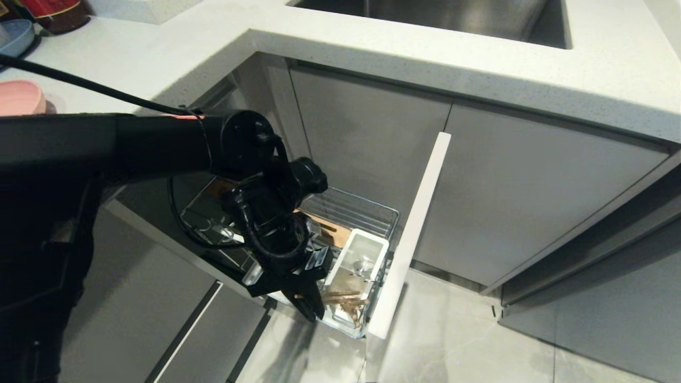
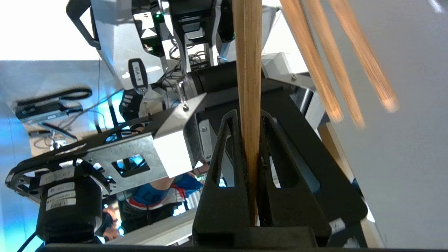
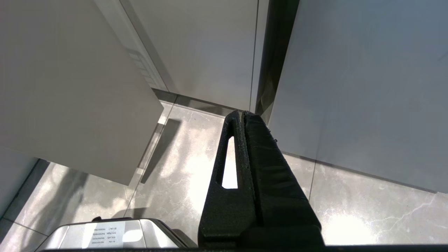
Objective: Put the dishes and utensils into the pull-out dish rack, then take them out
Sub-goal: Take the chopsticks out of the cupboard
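The pull-out dish rack (image 1: 367, 210) stands drawn out below the counter, its pale front panel (image 1: 420, 213) to the right. Its white utensil box (image 1: 372, 242) holds a silver spoon (image 1: 363, 264) and light wooden chopsticks (image 1: 346, 304). My left gripper (image 1: 314, 311) reaches down at the box's near end. In the left wrist view the left gripper (image 2: 249, 115) is shut on a wooden chopstick (image 2: 248, 70) that runs straight out past its fingertips. More wooden sticks (image 2: 315, 70) show blurred beside it. My right gripper (image 3: 242, 112) is shut and empty, low over the floor.
A pink dish (image 1: 18, 98) and a blue dish (image 1: 16, 34) lie on the white counter (image 1: 372, 48) at the far left, both cut off by the frame. A steel sink (image 1: 452, 13) is set into the counter. Grey cabinet fronts (image 1: 521, 186) flank the rack, over tiled floor (image 1: 452, 346).
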`<state>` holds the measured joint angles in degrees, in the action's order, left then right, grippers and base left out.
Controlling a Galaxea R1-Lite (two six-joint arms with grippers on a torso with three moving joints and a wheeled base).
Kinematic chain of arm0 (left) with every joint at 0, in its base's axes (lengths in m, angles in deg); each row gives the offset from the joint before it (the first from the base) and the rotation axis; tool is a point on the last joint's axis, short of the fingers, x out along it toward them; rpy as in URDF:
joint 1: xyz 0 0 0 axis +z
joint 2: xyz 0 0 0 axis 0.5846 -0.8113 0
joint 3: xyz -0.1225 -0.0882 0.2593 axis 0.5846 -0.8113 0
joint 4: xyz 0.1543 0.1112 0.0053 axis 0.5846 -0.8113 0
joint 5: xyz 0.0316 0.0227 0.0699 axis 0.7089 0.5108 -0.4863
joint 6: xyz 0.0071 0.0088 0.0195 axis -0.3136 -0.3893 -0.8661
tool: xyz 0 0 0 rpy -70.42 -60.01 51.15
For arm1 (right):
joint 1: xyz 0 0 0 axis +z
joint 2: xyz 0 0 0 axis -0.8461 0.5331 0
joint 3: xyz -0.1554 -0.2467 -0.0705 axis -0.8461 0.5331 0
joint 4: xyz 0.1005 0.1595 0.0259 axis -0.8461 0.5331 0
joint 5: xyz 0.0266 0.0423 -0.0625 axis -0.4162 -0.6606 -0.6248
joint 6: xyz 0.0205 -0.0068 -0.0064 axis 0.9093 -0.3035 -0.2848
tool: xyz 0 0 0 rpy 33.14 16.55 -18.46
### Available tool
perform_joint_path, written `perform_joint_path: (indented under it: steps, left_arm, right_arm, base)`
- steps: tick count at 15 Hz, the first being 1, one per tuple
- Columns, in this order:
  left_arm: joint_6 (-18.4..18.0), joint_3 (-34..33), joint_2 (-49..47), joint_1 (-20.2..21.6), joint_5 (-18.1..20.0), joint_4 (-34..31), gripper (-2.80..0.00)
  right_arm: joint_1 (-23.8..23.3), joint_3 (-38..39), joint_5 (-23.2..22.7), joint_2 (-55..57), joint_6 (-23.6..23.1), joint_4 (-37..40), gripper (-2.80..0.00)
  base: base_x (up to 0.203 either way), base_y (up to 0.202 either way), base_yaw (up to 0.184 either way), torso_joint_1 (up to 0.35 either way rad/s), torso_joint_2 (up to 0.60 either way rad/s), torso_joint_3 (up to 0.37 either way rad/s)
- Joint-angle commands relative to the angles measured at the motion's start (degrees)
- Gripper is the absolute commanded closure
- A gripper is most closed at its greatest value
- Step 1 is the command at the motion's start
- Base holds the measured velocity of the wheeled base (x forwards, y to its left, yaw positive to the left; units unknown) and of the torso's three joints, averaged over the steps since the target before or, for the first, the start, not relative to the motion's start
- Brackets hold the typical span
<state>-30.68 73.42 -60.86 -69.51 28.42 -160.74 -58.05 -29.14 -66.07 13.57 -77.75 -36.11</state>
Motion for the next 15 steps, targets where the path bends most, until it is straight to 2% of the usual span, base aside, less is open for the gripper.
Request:
perform_joint_path:
  steps: [1, 15]
  left_arm:
    - [0.1, 0.0, 3.2, -0.6, 0.1, -1.3, 0.0]
    - [-0.1, 0.0, 18.3, -1.8, -3.2, -4.2, 0.0]
  right_arm:
    - [-0.5, 0.0, 0.0, -0.2, 0.0, 0.0, 0.0]
    - [0.0, 0.0, 0.0, -0.2, 0.0, 0.0, 0.0]
  base:
    - [0.0, 0.0, 0.0, 0.0, 0.0, 0.0]
    - [0.0, 0.0, 0.0, 0.0, 0.0, 0.0]
